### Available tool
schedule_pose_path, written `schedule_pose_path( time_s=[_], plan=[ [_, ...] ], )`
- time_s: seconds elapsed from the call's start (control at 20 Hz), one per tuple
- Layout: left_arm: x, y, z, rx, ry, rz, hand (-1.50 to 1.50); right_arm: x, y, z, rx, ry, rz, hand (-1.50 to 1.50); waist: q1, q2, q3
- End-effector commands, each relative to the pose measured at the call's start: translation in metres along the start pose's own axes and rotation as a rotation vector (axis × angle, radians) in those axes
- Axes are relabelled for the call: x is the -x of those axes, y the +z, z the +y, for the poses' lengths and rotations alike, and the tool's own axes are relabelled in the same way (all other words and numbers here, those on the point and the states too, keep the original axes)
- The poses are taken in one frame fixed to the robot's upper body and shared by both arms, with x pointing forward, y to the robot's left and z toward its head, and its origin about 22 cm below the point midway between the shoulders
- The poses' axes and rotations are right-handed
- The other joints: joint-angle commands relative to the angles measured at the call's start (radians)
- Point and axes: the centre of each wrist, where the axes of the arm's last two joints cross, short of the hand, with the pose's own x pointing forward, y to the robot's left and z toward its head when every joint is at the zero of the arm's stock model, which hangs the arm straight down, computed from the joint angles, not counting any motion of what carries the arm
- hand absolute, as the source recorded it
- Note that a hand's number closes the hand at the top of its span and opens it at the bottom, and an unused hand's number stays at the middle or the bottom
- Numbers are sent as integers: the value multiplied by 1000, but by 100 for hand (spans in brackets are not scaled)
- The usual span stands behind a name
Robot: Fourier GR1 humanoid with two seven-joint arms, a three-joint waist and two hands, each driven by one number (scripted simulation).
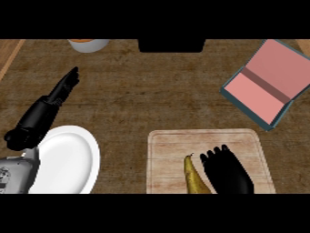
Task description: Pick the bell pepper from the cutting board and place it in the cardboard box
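Observation:
A pale wooden cutting board (171, 150) lies at the lower middle. On it sits a long, yellow-green pointed fruit (195, 176), running down out of view. My right hand (228, 172) is over the board just to the fruit's right, fingers straight and pointing away from me, open; whether it touches the fruit I cannot tell. The box (272, 82), pink inside with a teal rim, stands tilted at the upper right, apart from the board. My left hand (63, 88) is stretched out at the left, fingers straight, holding nothing.
A white plate (68, 157) lies at the lower left, partly under my left forearm. A cup with orange contents (88, 44) and a black object (172, 45) stand at the counter's far edge. Wooden strips border the counter at both sides.

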Motion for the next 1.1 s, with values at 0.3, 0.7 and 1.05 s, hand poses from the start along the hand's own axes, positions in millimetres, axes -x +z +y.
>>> schedule_pose_path(
  time_s=[0.3,0.7,1.05],
  plan=[
    [-7,-13,-3,20,-7,-27,0,-17,-67,-54,145,-373,-62,150,40,15,5],
    [3,-6,4,19,10,-21,0,17,-147,-120,349,-474,-40,150,23,8,3],
    [14,-6,-2,3,-4,1,0,43,-129,-178,512,-584,180,150,0,2,2]
  ],
)
